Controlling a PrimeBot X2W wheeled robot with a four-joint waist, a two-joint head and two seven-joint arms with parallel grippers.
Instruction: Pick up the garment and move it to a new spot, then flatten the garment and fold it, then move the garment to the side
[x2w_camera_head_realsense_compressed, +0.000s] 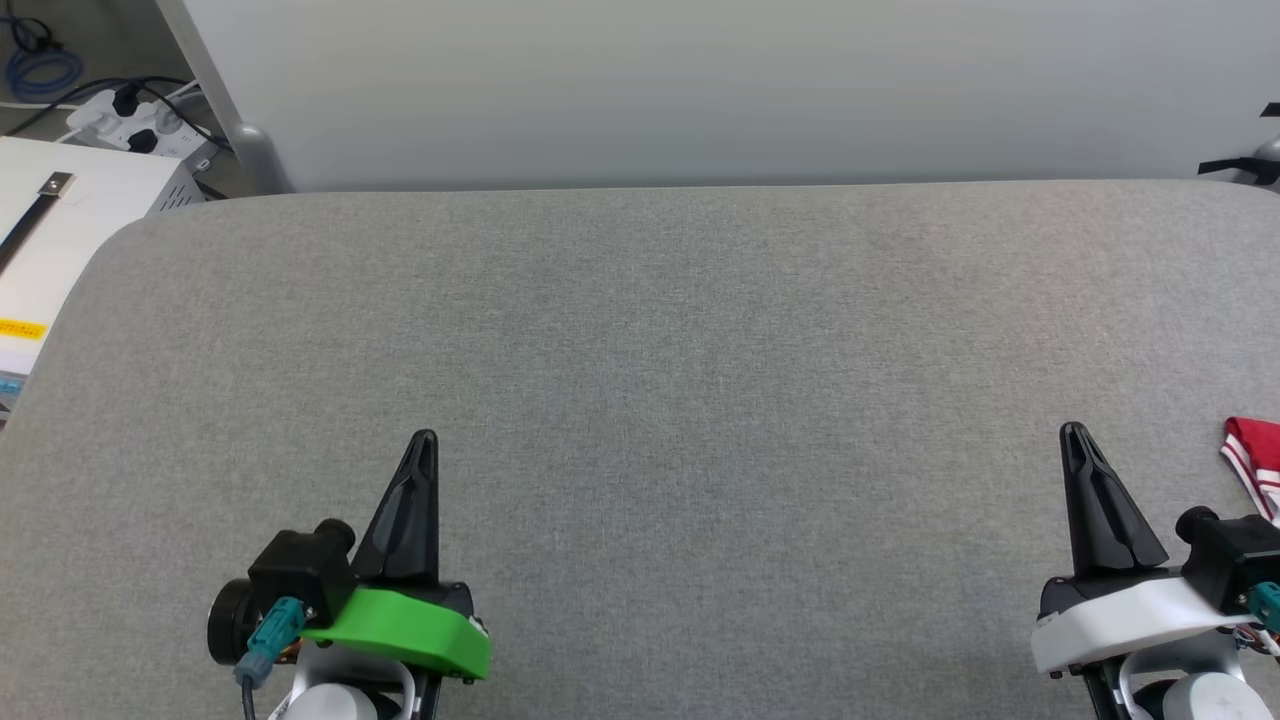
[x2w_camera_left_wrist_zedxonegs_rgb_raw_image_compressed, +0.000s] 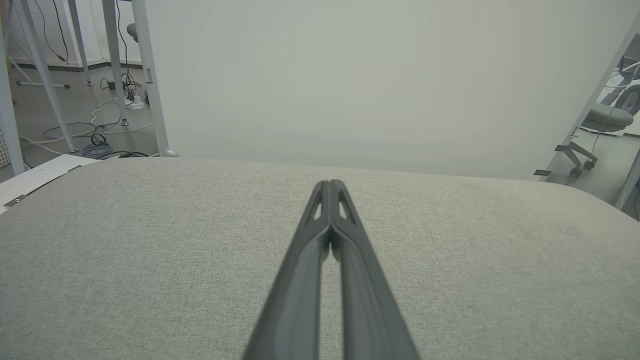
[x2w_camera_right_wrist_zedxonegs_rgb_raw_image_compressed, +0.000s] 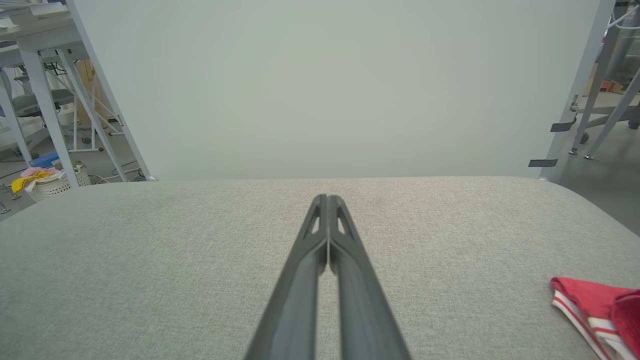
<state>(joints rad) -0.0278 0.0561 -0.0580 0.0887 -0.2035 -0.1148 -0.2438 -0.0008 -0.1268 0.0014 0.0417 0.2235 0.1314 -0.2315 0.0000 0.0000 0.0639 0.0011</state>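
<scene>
The left end effector (x2w_camera_head_realsense_compressed: 424, 440) and right end effector (x2w_camera_head_realsense_compressed: 1074, 432) are pinched shut and empty. The red jersey (x2w_camera_head_realsense_compressed: 1255, 455) lies at the worktop's (x2w_camera_head_realsense_compressed: 640, 330) right edge; whether it's folded, I can't tell.

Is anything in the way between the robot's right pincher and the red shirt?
No, nothing visible is. The right gripper, jaws shut, points up the table, and the garment lies close by on its right. Between them is just bare grey tabletop.
</scene>
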